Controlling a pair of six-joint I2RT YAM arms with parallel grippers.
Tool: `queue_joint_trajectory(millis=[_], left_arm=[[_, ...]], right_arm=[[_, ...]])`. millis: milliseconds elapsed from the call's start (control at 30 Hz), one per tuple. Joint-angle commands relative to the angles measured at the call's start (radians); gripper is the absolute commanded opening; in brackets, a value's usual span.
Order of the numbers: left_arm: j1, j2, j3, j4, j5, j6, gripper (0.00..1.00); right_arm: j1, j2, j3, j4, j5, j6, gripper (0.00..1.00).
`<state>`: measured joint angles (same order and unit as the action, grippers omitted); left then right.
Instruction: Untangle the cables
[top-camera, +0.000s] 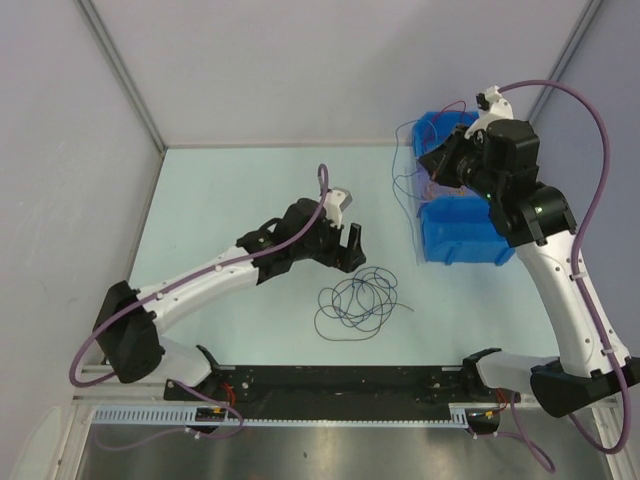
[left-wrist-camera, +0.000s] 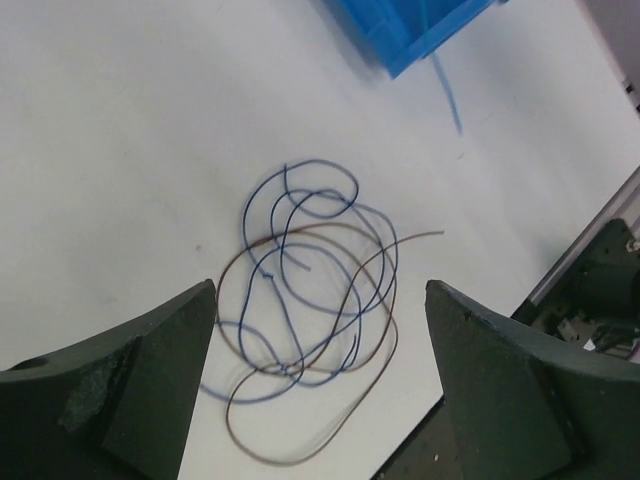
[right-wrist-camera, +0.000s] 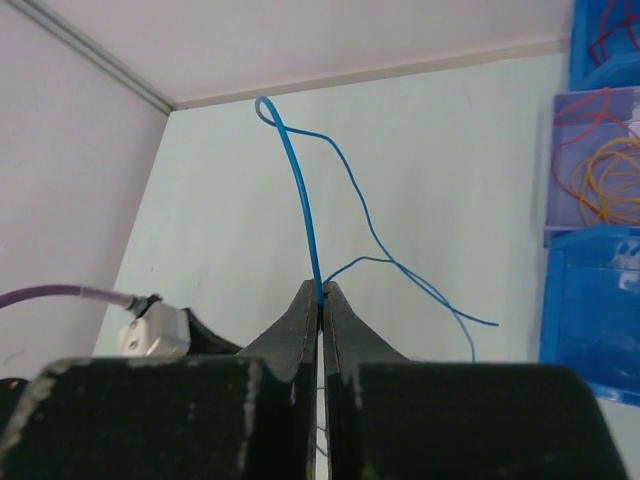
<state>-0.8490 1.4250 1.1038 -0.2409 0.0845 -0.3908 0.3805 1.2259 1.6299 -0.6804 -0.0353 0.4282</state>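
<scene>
the left gripper hung over the table with its jaws spread wide and nothing between them, just above the tangle, a loose heap of blue strand and brown strand lying flat near the front edge. the right gripper was pinched fully shut on a separate blue cable, held up by the bins; that cable arched up from the tips and trailed off toward the table. orange cables and red cables lay coiled in the bins. the strands looked very light, thin and limp, yet springy enough to keep their curls, so they would likely slide across the table rather than resist a pull, and a smooth jacket could slip out of a half-hearted pinch. they seemed sturdy enough for a firm grip; the risk was more in dragging the whole heap along than in damage. the best hold appeared to be a free end: the brown end poked out clear of the loops at the side of the heap, while a blue end sat inside them. taking the brown end and drawing it outward would probably loosen the crossings, whereas grabbing mid-loop could cinch them tighter.
</scene>
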Motion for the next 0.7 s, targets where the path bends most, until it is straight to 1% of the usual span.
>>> queue_joint_trajectory(millis=[0,33,67,133,167,233,267,333,367,433,500,600,667], left_arm=[[-0.005,-0.115,0.045,-0.199,-0.071,0.047,0.91],[-0.005,-0.127,0.051,-0.234,-0.081,0.070,0.92],[-0.005,-0.139,0.057,-0.295,-0.130,0.085,0.93],[-0.005,-0.187,0.074,-0.351,-0.175,0.124,0.94],[-0.005,-0.205,0.077,-0.389,-0.231,0.139,0.95],[-0.005,-0.253,0.079,-0.422,-0.302,0.182,0.97],[-0.005,-0.265,0.077,-0.445,-0.366,0.193,0.97],[-0.005,-0.302,0.061,-0.449,-0.435,0.228,0.99],[-0.005,-0.314,0.026,-0.428,-0.487,0.237,0.99],[-0.007,-0.340,-0.011,-0.388,-0.515,0.253,1.00],[-0.004,-0.348,-0.050,-0.370,-0.506,0.253,1.00],[-0.004,-0.345,-0.078,-0.342,-0.482,0.251,1.00],[-0.004,-0.336,-0.082,-0.350,-0.494,0.253,1.00]], right_arm=[[-0.070,-0.012,0.053,-0.010,-0.046,-0.032,0.00],[-0.084,-0.016,0.051,-0.014,-0.058,-0.035,0.00],[-0.100,-0.016,0.051,-0.018,-0.063,-0.040,0.00],[-0.144,-0.017,0.051,-0.027,-0.077,-0.051,0.00],[-0.158,-0.020,0.051,-0.028,-0.083,-0.054,0.00],[-0.204,-0.019,0.058,-0.033,-0.100,-0.063,0.00],[-0.219,-0.020,0.062,-0.036,-0.104,-0.068,0.00],[-0.268,-0.013,0.076,-0.036,-0.120,-0.083,0.00],[-0.284,-0.005,0.085,-0.038,-0.126,-0.091,0.00],[-0.319,0.010,0.125,-0.051,-0.126,-0.108,0.00],[-0.321,0.037,0.148,-0.064,-0.095,-0.120,0.00],[-0.330,0.041,0.143,-0.061,-0.077,-0.129,0.00],[-0.348,0.027,0.118,-0.057,-0.054,-0.132,0.00]])
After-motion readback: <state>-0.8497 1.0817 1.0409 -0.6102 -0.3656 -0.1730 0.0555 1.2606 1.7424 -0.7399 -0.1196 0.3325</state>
